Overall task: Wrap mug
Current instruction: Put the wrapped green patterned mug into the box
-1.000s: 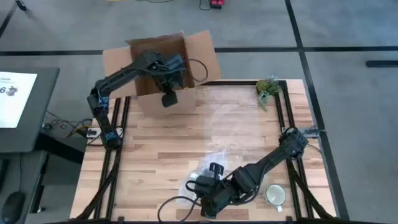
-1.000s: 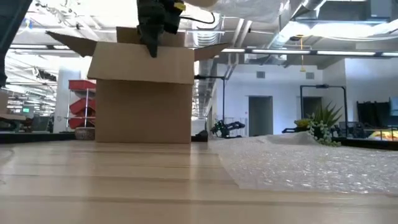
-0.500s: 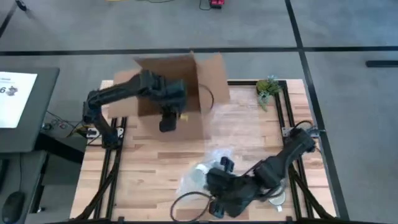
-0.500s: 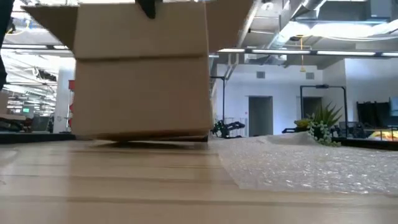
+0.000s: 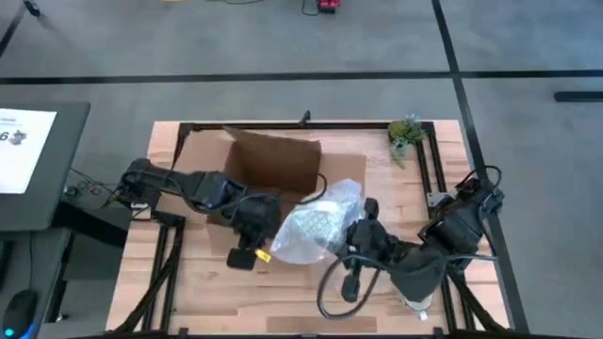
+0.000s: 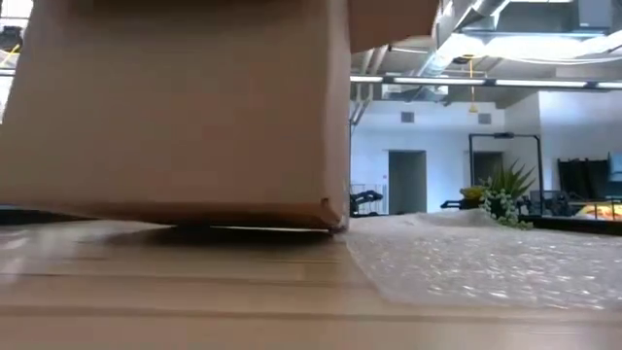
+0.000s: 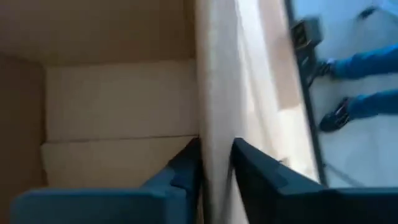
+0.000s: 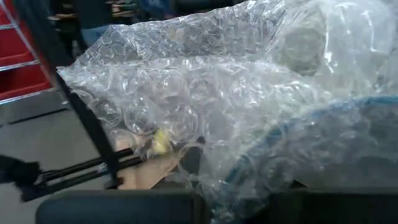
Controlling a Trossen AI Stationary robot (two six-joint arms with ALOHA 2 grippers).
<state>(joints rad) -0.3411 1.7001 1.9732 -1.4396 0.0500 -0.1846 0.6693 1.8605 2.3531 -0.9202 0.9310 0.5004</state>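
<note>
Holding what now?
Left gripper (image 7: 216, 155) clamped on brown cardboard box (image 5: 273, 165) wall; right gripper (image 5: 347, 234) clamped on crumpled clear bubble-wrap bundle (image 5: 316, 226), table centre. White mug (image 5: 415, 303) at five o'clock, half hidden.
Next?
Probably boxing step: easing bundle towards eleven o'clock, into box.

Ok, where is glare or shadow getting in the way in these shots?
Low view: the cardboard box blocks the upper left of the frame and throws a dark shadow on the table under its edge; the bubble wrap sheet glints. Right wrist view: bright highlights all over the bubble wrap bundle hide its contents. High view: even light, the bundle shines white.
</note>
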